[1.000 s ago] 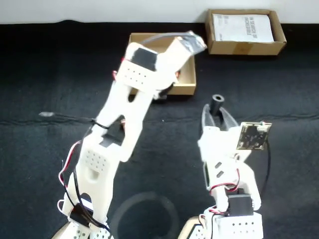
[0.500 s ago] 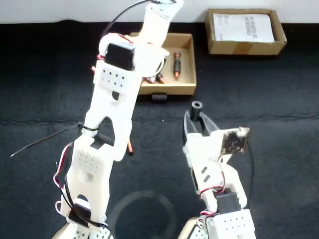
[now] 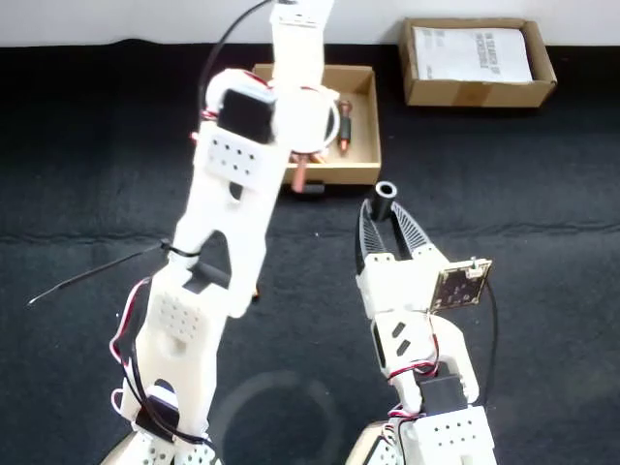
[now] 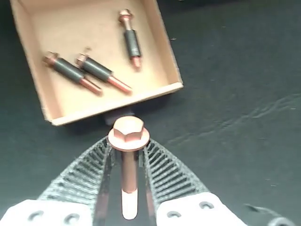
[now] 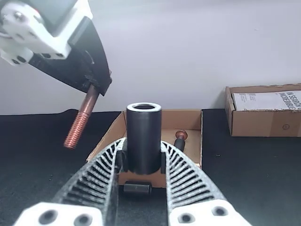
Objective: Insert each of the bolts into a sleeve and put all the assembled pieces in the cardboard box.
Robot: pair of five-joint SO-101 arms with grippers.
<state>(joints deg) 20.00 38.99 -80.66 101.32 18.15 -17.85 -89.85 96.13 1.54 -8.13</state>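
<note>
My left gripper (image 4: 128, 146) is shut on a copper bolt (image 4: 128, 179), with the hex head beyond the fingertips. In the high view it (image 3: 304, 167) hangs over the front wall of the open cardboard box (image 3: 360, 172), the bolt (image 3: 301, 175) pointing down. Three assembled pieces (image 4: 96, 71) lie in that box (image 4: 28, 56). My right gripper (image 5: 143, 147) is shut on a black sleeve (image 5: 143, 136), held upright with its bore upward. The sleeve (image 3: 385, 194) stands right of the bolt, apart from it. From the right wrist the bolt (image 5: 80, 123) hangs tilted beside the sleeve.
A loose black sleeve (image 5: 137, 189) lies on the black mat just in front of the box, also seen from above (image 3: 311, 189). A second cardboard box (image 3: 426, 89) holding a paper sheet stands at the back right. A thin black wire (image 3: 87, 273) trails left of the left arm.
The left arm has mainly risen, lifting the bolt higher. The right gripper with the sleeve has shifted left toward it.
</note>
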